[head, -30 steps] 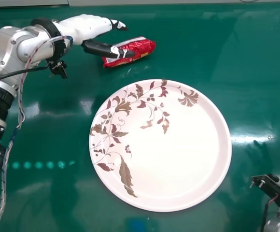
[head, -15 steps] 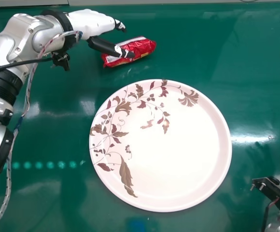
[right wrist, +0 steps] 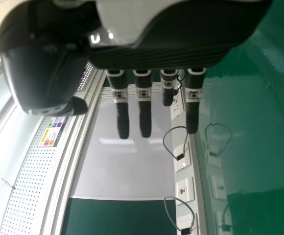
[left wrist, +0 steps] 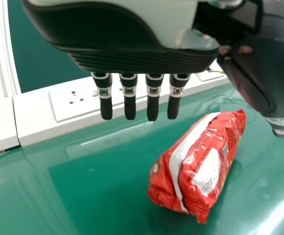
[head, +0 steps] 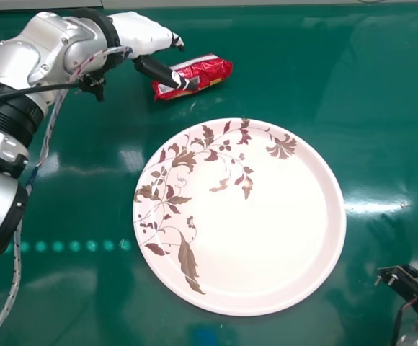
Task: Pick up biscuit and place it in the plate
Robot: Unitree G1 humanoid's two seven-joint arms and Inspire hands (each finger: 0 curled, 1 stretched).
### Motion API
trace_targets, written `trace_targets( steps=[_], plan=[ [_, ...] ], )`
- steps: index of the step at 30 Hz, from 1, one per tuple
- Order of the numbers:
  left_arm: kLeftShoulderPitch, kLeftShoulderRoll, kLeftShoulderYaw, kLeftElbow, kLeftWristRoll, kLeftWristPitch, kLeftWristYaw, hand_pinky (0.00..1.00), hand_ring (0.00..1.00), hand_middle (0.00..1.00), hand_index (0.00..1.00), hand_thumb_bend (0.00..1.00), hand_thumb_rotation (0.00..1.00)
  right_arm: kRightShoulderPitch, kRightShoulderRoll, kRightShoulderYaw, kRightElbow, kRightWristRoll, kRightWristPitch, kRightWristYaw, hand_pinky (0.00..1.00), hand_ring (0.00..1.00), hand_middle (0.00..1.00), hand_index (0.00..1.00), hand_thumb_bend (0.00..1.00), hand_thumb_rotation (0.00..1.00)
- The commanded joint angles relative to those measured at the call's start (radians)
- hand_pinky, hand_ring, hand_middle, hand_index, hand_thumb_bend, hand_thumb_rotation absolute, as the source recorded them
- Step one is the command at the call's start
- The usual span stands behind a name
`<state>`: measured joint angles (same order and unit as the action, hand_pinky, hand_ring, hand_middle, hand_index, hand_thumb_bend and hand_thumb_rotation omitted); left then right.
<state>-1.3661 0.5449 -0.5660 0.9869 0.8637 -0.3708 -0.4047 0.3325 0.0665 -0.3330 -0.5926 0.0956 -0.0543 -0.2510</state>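
Note:
My left hand [head: 145, 36] is at the upper left in the head view, its thumb over the near-left end of the red biscuit packet [head: 210, 71]. In the left wrist view the left hand [left wrist: 153, 98] has its fingers straight, with a gap between them and the biscuit packet [left wrist: 201, 164], which lies on the table. The large cream plate [head: 267, 238] with brown leaf patterns lies nearer the robot and holds nothing. My idle right hand [right wrist: 144, 110] has straight fingers in the right wrist view.
The green table [head: 382, 86] is glossy, with light reflections. A white strip with sockets [left wrist: 73, 100] runs along the table's edge in the left wrist view. Part of the right arm [head: 411, 288] is at the lower right in the head view.
The left forearm has swung forward and rightward, while the left hand has turned slightly, its thumb now nearer the packet's end. Packet and plate have stayed put.

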Motion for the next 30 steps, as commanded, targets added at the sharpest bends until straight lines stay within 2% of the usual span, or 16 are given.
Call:
trace_targets(
  steps=[1,19,26,30],
  plan=[
    [-0.015,-0.004,-0.013,-0.007,0.007,0.003,-0.007,0.92,0.96,0.97,0.95,1.00,0.63,0.010,0.039,0.020,-0.004,0.006,-0.014,-0.003,0.69,0.79,0.79,0.74,0.51,0.19],
    [-0.034,-0.037,-0.085,0.035,0.067,-0.016,0.004,0.92,0.96,0.97,0.96,1.00,0.66,0.027,0.049,0.033,-0.023,-0.009,-0.015,-0.013,0.68,0.78,0.77,0.74,0.53,0.19],
    [-0.056,-0.075,-0.130,0.088,0.104,0.003,0.032,0.91,0.96,0.97,0.95,1.00,0.68,0.032,0.048,0.032,-0.033,-0.010,-0.006,-0.012,0.68,0.78,0.78,0.74,0.54,0.20],
    [-0.079,-0.115,-0.166,0.133,0.136,0.054,0.037,0.92,0.96,0.97,0.96,1.00,0.68,0.032,0.051,0.034,-0.036,-0.010,-0.007,-0.015,0.66,0.76,0.76,0.73,0.54,0.19]
  ],
)
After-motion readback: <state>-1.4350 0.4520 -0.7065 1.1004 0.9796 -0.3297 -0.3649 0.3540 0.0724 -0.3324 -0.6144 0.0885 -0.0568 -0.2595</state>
